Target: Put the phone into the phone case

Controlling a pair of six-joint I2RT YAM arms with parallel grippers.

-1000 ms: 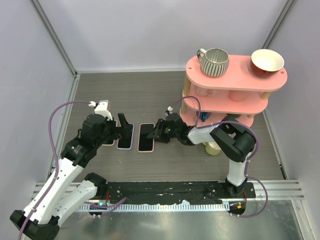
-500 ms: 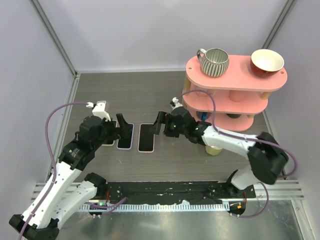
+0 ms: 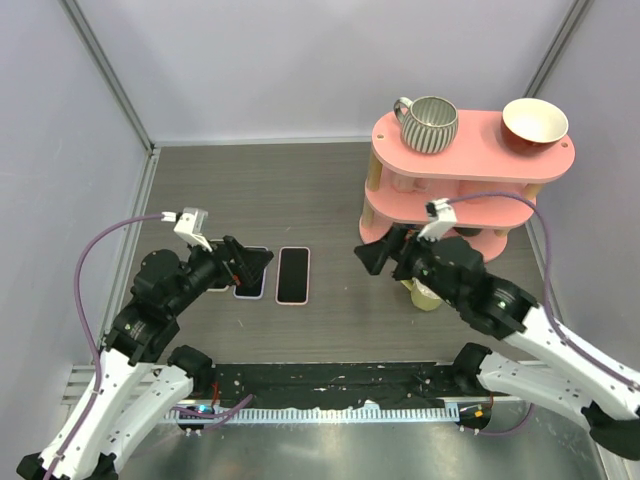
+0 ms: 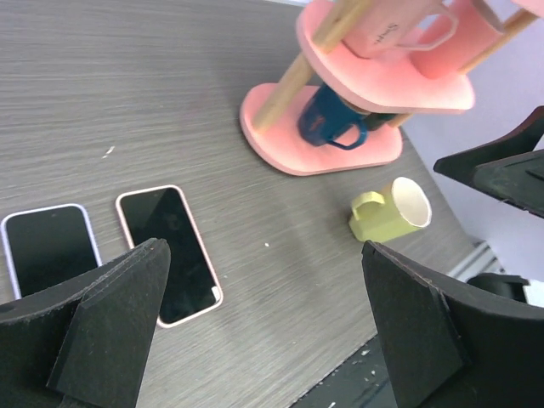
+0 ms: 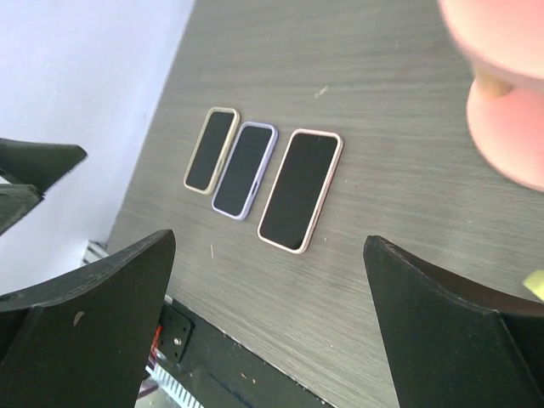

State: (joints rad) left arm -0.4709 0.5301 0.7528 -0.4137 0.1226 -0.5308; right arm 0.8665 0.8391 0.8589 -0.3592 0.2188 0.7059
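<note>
Three dark-screened phone-shaped things lie side by side on the table. They have a pink rim (image 3: pixel 293 274) (image 5: pixel 300 189) (image 4: pixel 168 255), a lilac rim (image 5: pixel 245 169) (image 4: pixel 49 248) and a beige rim (image 5: pixel 211 150). I cannot tell which is a bare phone and which a case. My left gripper (image 3: pixel 248 263) (image 4: pixel 263 289) hangs open and empty above the lilac one, partly hiding it in the top view. My right gripper (image 3: pixel 378 252) (image 5: pixel 269 280) is open and empty, raised to the right of the pink one.
A pink tiered stand (image 3: pixel 470 150) (image 4: pixel 319 140) holds a striped mug (image 3: pixel 430 122), a bowl (image 3: pixel 534 122) and pink mugs; a blue mug (image 4: pixel 330 121) sits on its lowest tier. A yellow mug (image 3: pixel 427 296) (image 4: pixel 391 212) lies on the table. A black rail (image 3: pixel 340 385) runs along the near edge.
My right gripper has drawn back to the right, away from the pink-rimmed phone, toward the stand. My left arm has pulled back and tilted over the lilac one. The phones have not moved.
</note>
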